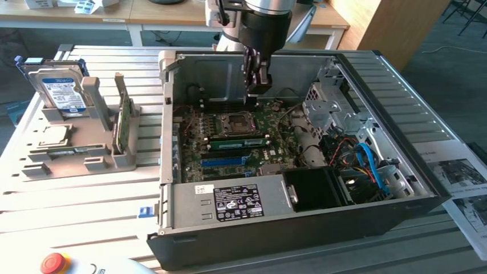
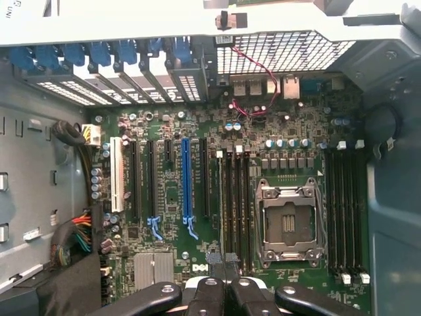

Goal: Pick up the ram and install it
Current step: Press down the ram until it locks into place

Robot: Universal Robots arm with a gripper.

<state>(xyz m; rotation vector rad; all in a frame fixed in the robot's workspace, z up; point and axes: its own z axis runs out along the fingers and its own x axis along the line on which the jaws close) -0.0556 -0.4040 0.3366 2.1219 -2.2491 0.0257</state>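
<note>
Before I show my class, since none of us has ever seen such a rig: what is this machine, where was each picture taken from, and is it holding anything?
It is a robot arm ending in a two-fingered pincer. One picture comes from a camera off the arm. It shows a slatted table with an open computer case lying on it. The other comes from a camera on the wrist, looking past the pincer down at the motherboard and its empty processor socket.

At the exterior view's left stands a gray rack holding a hard drive, an upright green card and a ram stick lying flat.

The pincer hangs shut inside the case, over the board. It grips nothing.
</note>
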